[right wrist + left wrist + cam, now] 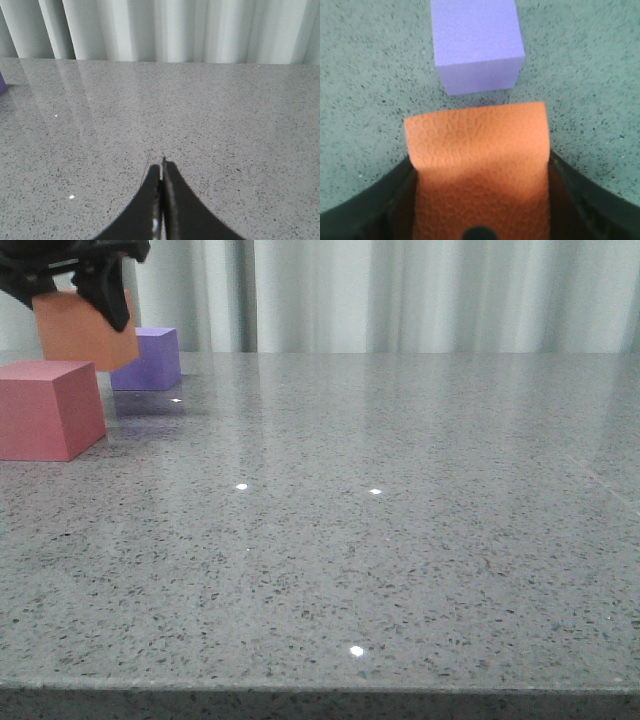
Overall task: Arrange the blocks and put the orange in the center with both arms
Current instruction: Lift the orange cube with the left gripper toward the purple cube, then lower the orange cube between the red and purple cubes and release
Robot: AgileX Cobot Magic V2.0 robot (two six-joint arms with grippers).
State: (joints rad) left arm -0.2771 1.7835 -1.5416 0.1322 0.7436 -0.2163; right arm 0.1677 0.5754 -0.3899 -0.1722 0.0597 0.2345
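My left gripper (75,280) is shut on the orange cube (85,332) and holds it above the table at the far left. In the left wrist view the orange cube (477,170) fills the space between the black fingers (365,210). The purple cube (148,358) sits on the table just behind it, and shows beyond the orange cube in the left wrist view (476,45). The pinkish-red cube (48,408) rests on the table in front of the held cube. My right gripper (162,170) is shut and empty, low over bare table; it is out of the front view.
The grey speckled table (380,540) stretches wide to the right of the cubes. A pale curtain (400,290) hangs behind the far edge. The table's front edge (320,688) runs along the bottom of the front view.
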